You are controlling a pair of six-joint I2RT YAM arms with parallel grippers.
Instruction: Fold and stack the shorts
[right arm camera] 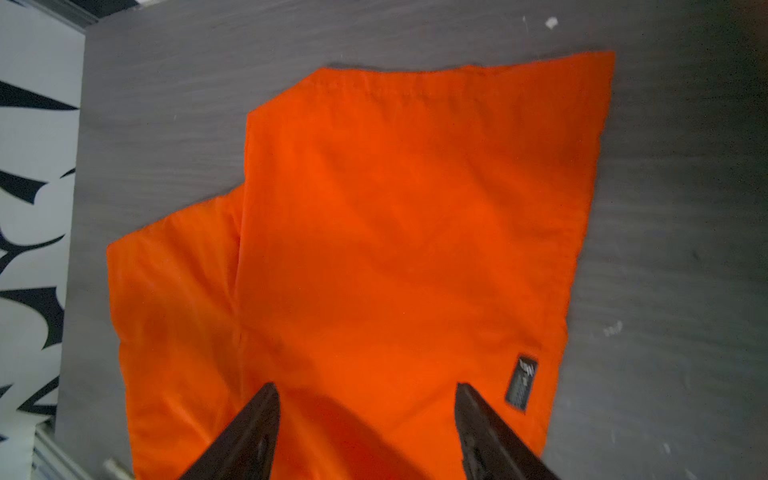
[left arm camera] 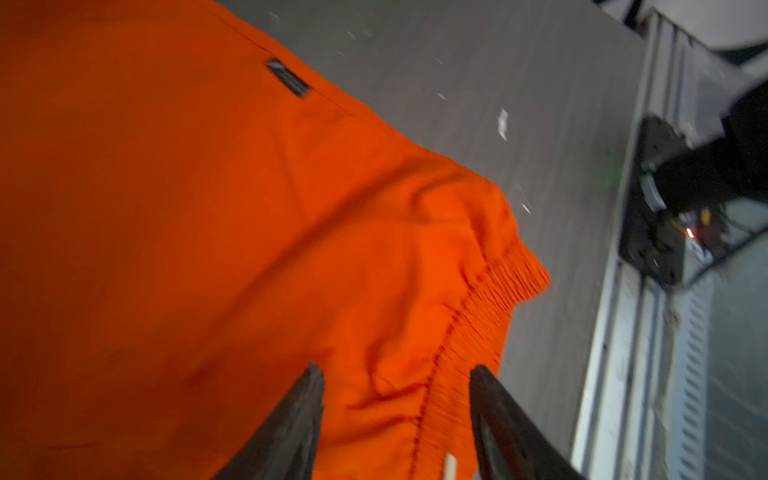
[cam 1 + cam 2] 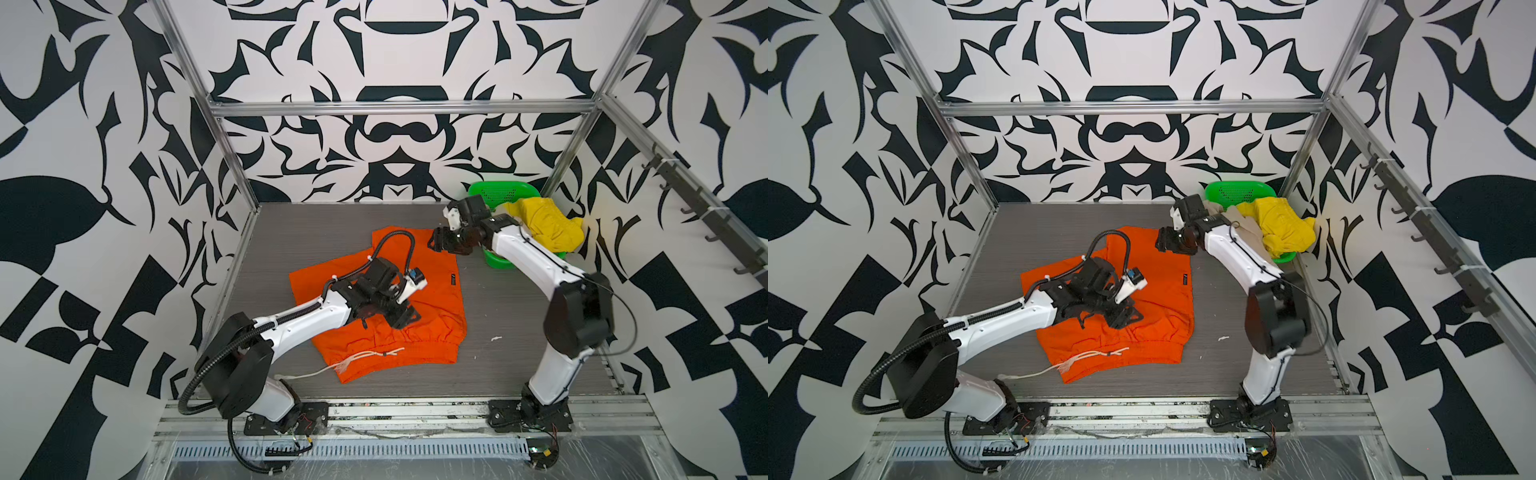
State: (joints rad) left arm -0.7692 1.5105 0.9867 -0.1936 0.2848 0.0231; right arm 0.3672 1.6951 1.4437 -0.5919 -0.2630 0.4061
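1. Left gripper (image 2: 395, 368): jaws are parted, nothing is held, over the waistband (image 2: 490, 299) of the bright orange cloth shorts (image 3: 436, 291), laid mid-table and not folded yet.
2. Right gripper (image 1: 365, 386): jaws are parted and empty above the leg end.
3. Bright yellow cloth shorts (image 3: 544, 224) and beige cloth shorts (image 3: 1250, 230) are heaped unfolded in the green perforated plastic basket (image 3: 498, 192); nothing is stacked.

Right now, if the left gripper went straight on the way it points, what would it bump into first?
Most likely the orange shorts. The left gripper points down, jaws open, at the cloth beside the waistband, with nothing in between. How high it hangs is unclear.
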